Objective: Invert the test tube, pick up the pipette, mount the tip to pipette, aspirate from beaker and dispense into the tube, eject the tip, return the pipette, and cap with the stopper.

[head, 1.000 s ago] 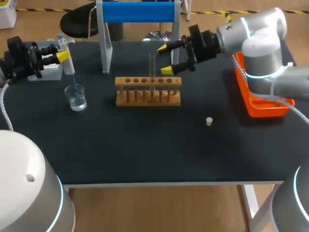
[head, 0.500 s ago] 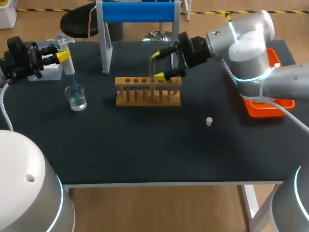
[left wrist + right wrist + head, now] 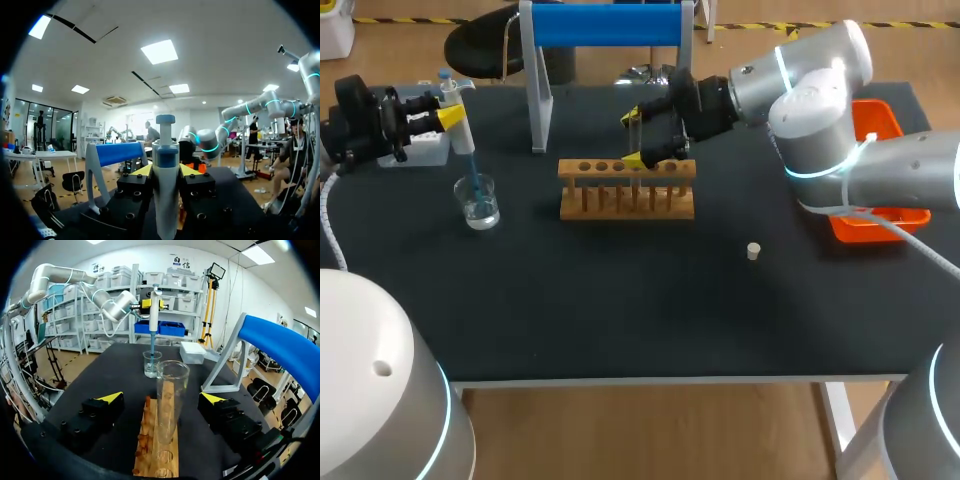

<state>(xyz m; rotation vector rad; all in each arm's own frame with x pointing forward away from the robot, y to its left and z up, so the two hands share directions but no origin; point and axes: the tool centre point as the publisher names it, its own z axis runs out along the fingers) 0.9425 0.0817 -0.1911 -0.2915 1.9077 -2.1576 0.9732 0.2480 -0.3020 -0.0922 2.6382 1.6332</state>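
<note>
A clear test tube stands upright in the wooden rack. My right gripper is open, one yellow finger on each side of the tube without touching it. In the right wrist view the test tube rises from the rack between the fingers of my right gripper. At the far left my left gripper is shut on the pipette, whose blue tip dips into the beaker. The left wrist view shows the pipette clamped in my left gripper. A small stopper lies right of the rack.
A blue-topped stand is behind the rack. An orange tray sits at the right edge, partly hidden by my right arm. A white tip box lies behind the left gripper. The beaker stands to the left of the rack.
My right gripper has moved left, from beside the rack to straddling the test tube, still open. The left arm, pipette and beaker have not moved.
</note>
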